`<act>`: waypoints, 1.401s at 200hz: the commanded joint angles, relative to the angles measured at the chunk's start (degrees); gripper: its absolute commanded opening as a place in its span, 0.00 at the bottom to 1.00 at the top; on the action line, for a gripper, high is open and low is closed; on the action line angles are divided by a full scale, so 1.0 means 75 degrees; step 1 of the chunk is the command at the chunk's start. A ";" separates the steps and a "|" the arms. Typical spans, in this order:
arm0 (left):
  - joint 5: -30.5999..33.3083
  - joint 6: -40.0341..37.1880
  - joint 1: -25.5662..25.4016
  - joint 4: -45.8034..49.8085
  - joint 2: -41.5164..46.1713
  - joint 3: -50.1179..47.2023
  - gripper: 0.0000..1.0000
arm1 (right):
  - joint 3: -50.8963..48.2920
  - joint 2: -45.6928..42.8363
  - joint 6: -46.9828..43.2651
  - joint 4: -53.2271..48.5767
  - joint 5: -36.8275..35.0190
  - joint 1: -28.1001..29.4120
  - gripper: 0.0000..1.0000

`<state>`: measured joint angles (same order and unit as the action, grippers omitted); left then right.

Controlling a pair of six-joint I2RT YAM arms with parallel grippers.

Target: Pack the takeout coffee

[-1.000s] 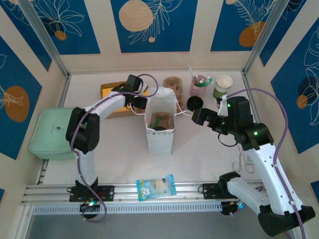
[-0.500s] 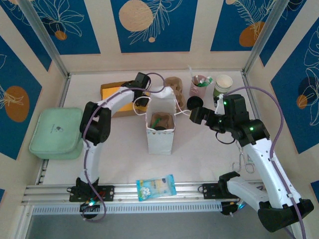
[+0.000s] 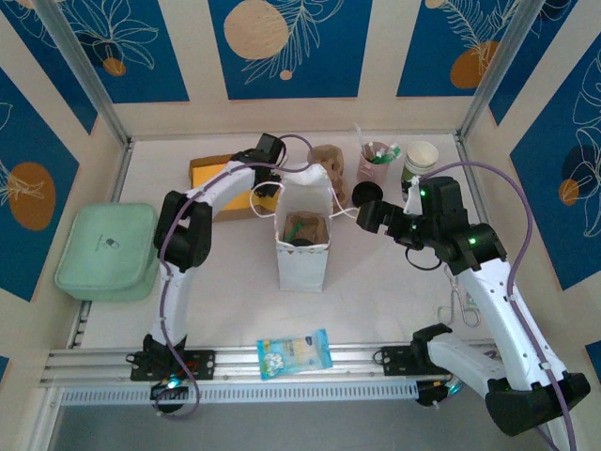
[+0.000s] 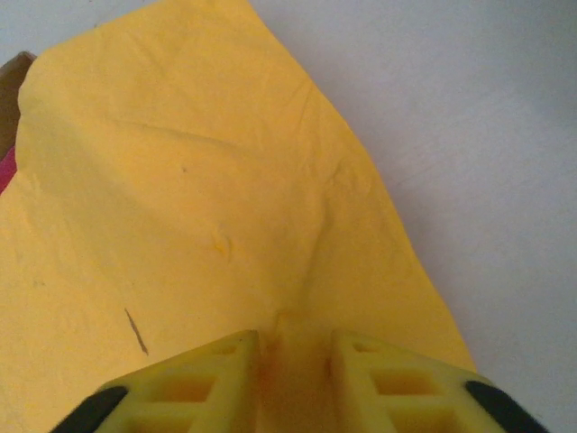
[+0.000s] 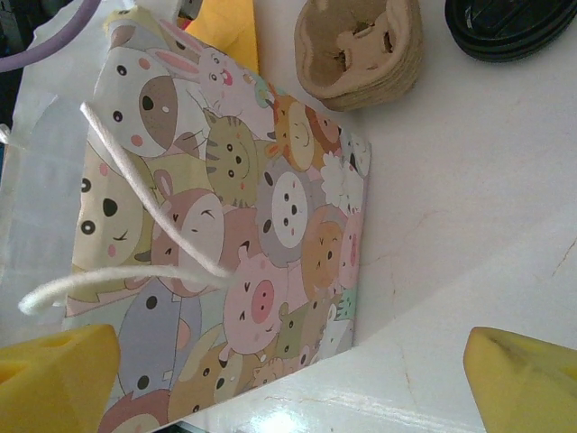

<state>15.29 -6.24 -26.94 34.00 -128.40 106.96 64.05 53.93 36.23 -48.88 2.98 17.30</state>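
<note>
**Inspector:** Status?
**Arm:** My left gripper (image 4: 296,347) is clenched on the yellow napkin (image 4: 180,180). My right gripper (image 5: 290,374) is released, jaws wide, facing the bag (image 5: 252,244).
**Inspector:** Location of the coffee (image 3: 420,162)?
**Arm:** In the brown carrier inside the bag, mid-table, apart from both grippers.

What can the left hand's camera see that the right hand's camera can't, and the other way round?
Left wrist view: the left gripper pinching a fold of the yellow napkin. Right wrist view: the open right gripper facing the animal-print bag, its white rope handle, the brown cup carrier and a black lid. Both: the white table and that yellow napkin, a corner of it peeking out behind the bag.
</note>
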 commanded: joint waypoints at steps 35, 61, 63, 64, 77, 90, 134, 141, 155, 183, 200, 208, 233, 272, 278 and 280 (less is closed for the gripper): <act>0.0017 -0.0234 -0.0007 0.0271 -0.0161 0.0340 0.16 | 0.0272 0.0047 0.0010 0.0008 -0.0058 0.0099 0.98; 0.0019 -0.0257 0.0017 0.0294 -0.0161 0.0384 0.11 | 0.0307 0.0058 -0.0002 0.0002 -0.0064 0.0108 0.98; 0.0023 -0.0258 0.0017 0.0295 -0.0161 0.0387 0.11 | 0.0307 0.0056 -0.0002 0.0002 -0.0059 0.0108 0.98; 0.0023 -0.0258 0.0017 0.0295 -0.0158 0.0387 0.11 | 0.0307 0.0054 -0.0002 0.0002 -0.0059 0.0108 0.98; 0.0074 -0.0269 0.0018 0.0307 -0.0132 0.0411 0.09 | 0.0328 0.0060 -0.0002 -0.0001 -0.0061 0.0108 0.98; 0.0128 -0.0302 0.0018 0.0300 -0.0057 0.0423 0.07 | 0.0343 0.0082 -0.0002 0.0001 -0.0056 0.0108 0.98; 0.0306 -0.0370 0.0062 0.0272 0.0296 0.0434 0.05 | 0.0401 0.0098 -0.0014 0.0014 -0.0046 0.0119 0.98; 0.0305 -0.0374 0.0070 0.0272 0.0365 0.0434 0.05 | 0.0401 0.0098 -0.0014 0.0019 -0.0046 0.0119 0.98; 0.0329 -0.0363 0.0076 0.0265 0.0499 0.0423 0.04 | 0.0412 0.0089 -0.0014 0.0013 -0.0037 0.0119 0.98; 0.0366 -0.0330 0.0100 0.0238 0.0761 0.0367 0.04 | 0.0413 0.0057 -0.0014 0.0000 -0.0058 0.0129 0.98; 0.0386 -0.0311 0.0111 0.0203 0.0919 0.0301 0.04 | 0.0401 0.0017 -0.0018 -0.0031 -0.0078 0.0131 0.98; 0.0379 -0.0294 0.0123 0.0184 0.1007 0.0265 0.03 | 0.0401 -0.0004 -0.0024 -0.0043 -0.0090 0.0137 0.98; 0.0338 -0.0248 0.0157 0.0122 0.1234 0.0137 0.03 | 0.0367 -0.0072 -0.0014 -0.0057 -0.0104 0.0131 0.98; 0.0305 -0.0205 0.0205 0.0072 0.1499 -0.0037 0.02 | 0.0331 -0.0136 -0.0002 -0.0090 -0.0103 0.0131 0.98; 0.0294 -0.0182 0.0211 0.0061 0.1545 -0.0063 0.01 | 0.0331 -0.0141 -0.0002 -0.0091 -0.0116 0.0131 0.98; 0.0282 -0.0180 0.0215 0.0061 0.1557 -0.0074 0.01 | 0.0331 -0.0152 -0.0002 -0.0092 -0.0116 0.0131 0.98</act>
<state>17.06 -8.01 -25.98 34.79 -119.39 107.77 65.25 53.78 36.21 -48.90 2.46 17.91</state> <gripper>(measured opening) 0.053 0.983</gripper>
